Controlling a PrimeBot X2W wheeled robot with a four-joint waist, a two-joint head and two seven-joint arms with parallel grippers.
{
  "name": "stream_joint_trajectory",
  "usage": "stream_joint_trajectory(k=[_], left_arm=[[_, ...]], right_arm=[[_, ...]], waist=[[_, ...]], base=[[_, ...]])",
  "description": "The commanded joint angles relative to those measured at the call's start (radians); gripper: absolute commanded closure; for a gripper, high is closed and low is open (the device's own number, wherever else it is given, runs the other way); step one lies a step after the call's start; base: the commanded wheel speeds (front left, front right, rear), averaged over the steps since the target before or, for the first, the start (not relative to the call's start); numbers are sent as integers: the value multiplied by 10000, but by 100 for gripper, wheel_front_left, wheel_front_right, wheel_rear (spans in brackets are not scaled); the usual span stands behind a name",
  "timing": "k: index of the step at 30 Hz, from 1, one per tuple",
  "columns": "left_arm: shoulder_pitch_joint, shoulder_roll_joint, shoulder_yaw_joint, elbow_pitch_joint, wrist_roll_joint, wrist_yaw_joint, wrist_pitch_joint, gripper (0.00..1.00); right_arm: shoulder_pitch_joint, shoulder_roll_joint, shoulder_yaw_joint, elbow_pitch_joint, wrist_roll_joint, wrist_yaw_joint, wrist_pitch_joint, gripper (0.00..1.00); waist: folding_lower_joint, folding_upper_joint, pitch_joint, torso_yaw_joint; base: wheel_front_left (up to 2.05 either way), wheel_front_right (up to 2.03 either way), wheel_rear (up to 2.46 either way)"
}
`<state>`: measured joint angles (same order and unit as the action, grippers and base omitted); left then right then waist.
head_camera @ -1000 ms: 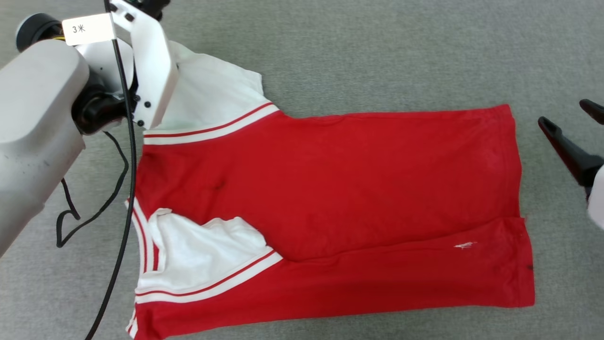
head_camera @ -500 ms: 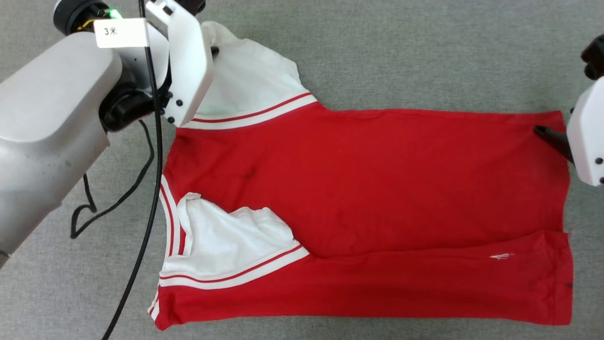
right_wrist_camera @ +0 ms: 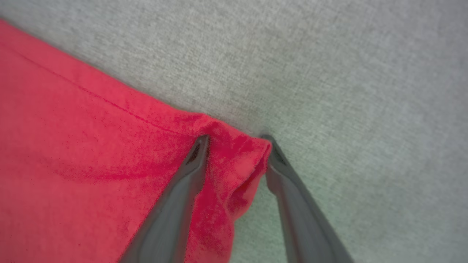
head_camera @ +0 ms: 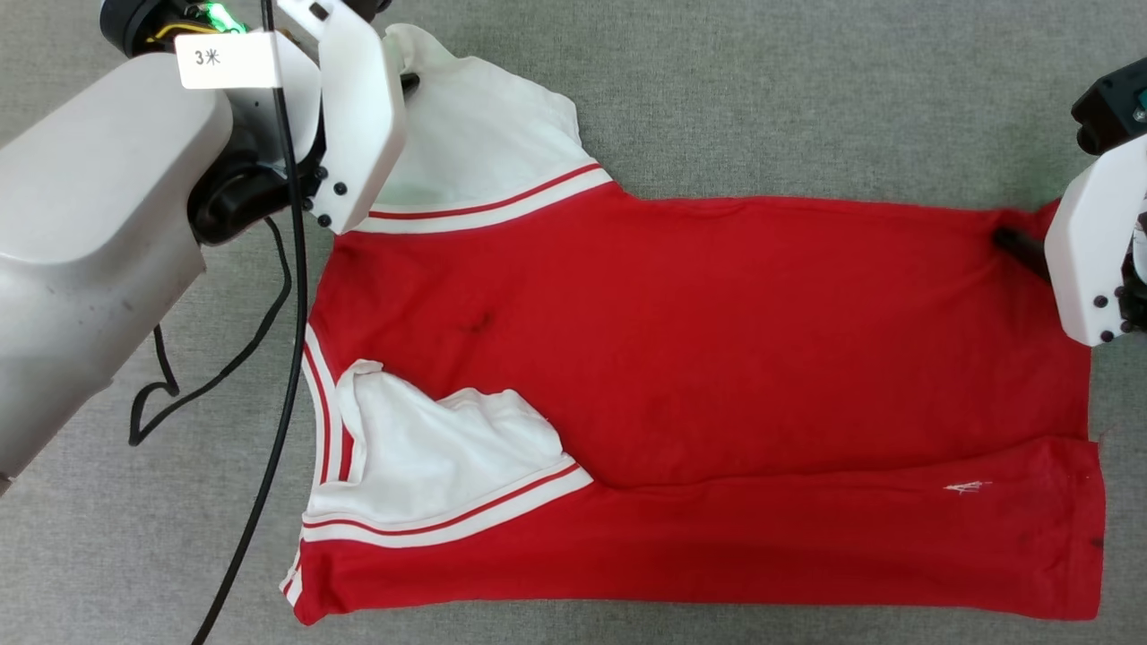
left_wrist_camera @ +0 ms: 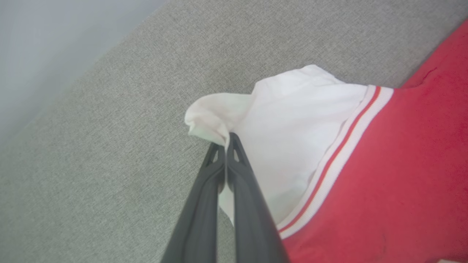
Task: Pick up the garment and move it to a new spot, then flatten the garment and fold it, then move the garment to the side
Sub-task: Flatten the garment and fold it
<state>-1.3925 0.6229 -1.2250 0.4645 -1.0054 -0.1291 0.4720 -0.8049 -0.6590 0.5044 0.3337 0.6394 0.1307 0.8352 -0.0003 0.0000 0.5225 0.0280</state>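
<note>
The garment [head_camera: 681, 340], a red jersey with white sleeves and striped trim, lies spread on the grey surface with its plain side up and its near edge folded over. In the left wrist view my left gripper [left_wrist_camera: 226, 137] is shut on the tip of the far white sleeve [left_wrist_camera: 292, 124], lifting it a little. My right gripper [right_wrist_camera: 236, 140] is open and straddles the far hem corner [right_wrist_camera: 237, 153], which bunches up between the two fingers. In the head view one dark right finger [head_camera: 1017, 246] rests on that corner. The near white sleeve [head_camera: 430, 457] is folded onto the body.
A black cable [head_camera: 287, 313] hangs from my left arm [head_camera: 81, 224] and loops onto the grey cloth surface [head_camera: 806, 90] left of the collar. Bare surface lies beyond the garment and to its right.
The head camera has shifted. My right gripper came in from the right onto the far hem corner and its fingers have drawn closer around it. The left gripper still holds the sleeve.
</note>
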Motion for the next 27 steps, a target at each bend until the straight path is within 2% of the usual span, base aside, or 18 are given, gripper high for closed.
stream_joint_trajectory(k=[1,8,13,19,27], left_arm=[[60,73,-37,52,-1,-4,-100,100],[726,285,-93,3,-334,-5,-664,100],[1348,633,-73,-320,-468,116,-1042,100],[2161,1099,-42,-916,-680,386,-1462,100],[3885,1967,-181,-2279,-841,1100,-2091,100]], right_arm=[[253,369,395,424,115,-1,-207,100],[205,232,446,617,502,-3,-2194,100],[681,7,656,468,617,-4,-3306,100],[1361,-106,631,293,893,-4,-3997,100],[2823,-386,426,-95,1153,-4,-4487,100]], waist=[[3,0,-136,-42],[3,0,-1084,-167],[3,0,-1805,-119],[3,0,-2459,-21],[3,0,-3370,73]], base=[[0,0,0],[0,0,0],[0,0,0],[0,0,0],[0,0,0]])
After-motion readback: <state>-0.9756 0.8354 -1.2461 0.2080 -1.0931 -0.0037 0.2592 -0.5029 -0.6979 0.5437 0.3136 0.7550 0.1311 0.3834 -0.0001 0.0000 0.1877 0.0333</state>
